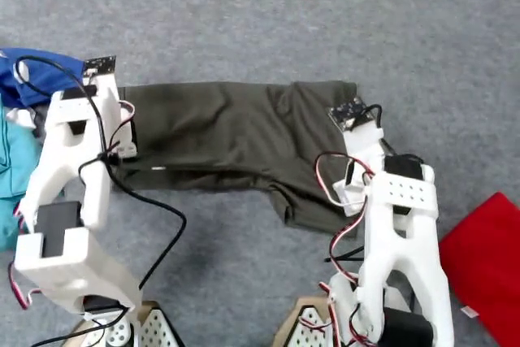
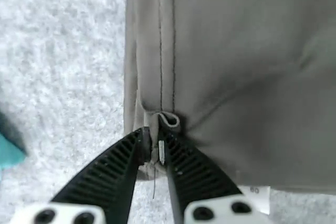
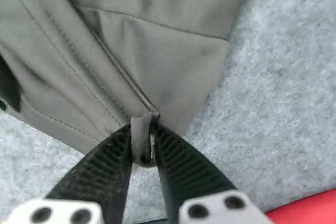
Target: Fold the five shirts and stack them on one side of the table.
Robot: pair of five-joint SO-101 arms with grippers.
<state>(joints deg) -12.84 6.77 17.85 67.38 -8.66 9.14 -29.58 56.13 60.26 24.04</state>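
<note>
An olive-green shirt lies partly folded across the middle of the grey table. My left gripper is shut on the olive-green shirt at its hemmed left edge; in the high view the left gripper sits at that edge. At the shirt's right side, my right gripper is shut on a pinched fold of the olive-green shirt; from above the right gripper is over the fabric there.
A blue shirt and a teal shirt lie at the table's left edge. A red shirt lies at the right front. The grey felt table is open at the back.
</note>
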